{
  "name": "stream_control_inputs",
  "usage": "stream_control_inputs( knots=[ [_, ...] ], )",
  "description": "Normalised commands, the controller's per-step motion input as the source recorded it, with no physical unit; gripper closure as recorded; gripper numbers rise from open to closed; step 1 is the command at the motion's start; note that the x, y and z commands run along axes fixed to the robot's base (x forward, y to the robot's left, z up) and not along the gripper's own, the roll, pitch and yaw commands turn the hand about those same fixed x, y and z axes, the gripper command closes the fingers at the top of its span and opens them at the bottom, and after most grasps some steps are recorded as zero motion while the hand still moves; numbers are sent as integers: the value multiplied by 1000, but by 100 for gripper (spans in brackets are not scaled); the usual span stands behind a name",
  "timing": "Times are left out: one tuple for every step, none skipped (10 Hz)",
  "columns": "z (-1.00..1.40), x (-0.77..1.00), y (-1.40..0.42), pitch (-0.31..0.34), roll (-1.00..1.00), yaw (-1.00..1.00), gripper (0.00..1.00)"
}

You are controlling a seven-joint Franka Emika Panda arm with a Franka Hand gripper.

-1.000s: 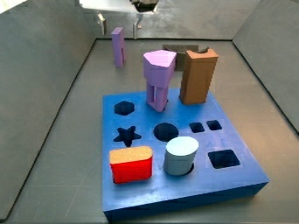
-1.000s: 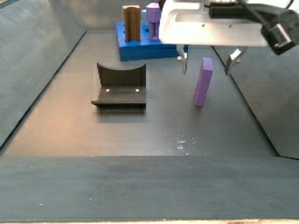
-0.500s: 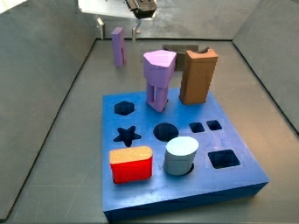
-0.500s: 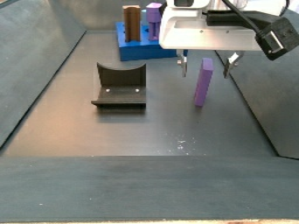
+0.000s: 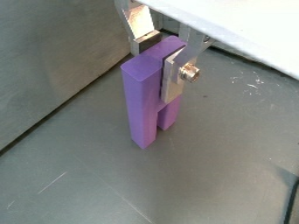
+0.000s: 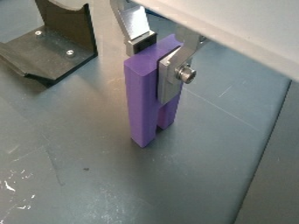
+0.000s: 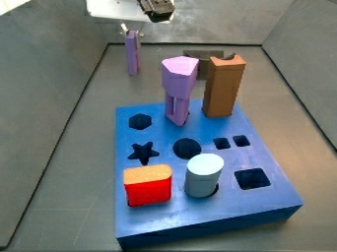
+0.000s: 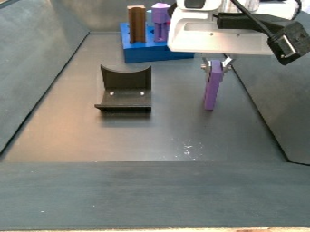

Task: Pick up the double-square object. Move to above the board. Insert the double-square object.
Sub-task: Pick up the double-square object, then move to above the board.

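Bar upright at the far end, board nearest.

In a side view the gripper (image 7: 133,30) straddles the double-square object (image 7: 133,54) at upper left (standing on the floor); the board (image 7: 198,212) fills the lower centre.

No words, numbers or signs can be read anywhere. The blue board (image 7: 198,187) has only shaped holes, no letters. The double-square object (image 5: 149,101) is plain purple all over. The gripper (image 5: 163,54), down around its top, has bare silver fingers (one shows a small screw, not a mark).
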Motion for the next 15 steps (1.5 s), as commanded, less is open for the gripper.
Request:
stream_control_inputs(
  knots=[
    [0,0,0,0,0,0,100],
    [0,0,0,0,0,0,100],
    [0,0,0,0,0,0,100],
    [0,0,0,0,0,0,100],
    [0,0,0,0,0,0,100],
    [0,0,0,0,0,0,100],
    [0,0,0,0,0,0,100],
    [0,0,0,0,0,0,100],
    [0,0,0,0,0,0,100],
    [0,0,0,0,0,0,100],
    [1000,-189,-288,-51,-139,189,100],
    [1000,-201,-284,-2,-147,123,100],
    [1000,-200,-276,3,-144,95,100],
    [1000,-186,-258,20,-139,48,100],
    [1000,-183,-254,28,-138,41,100]
  ],
)
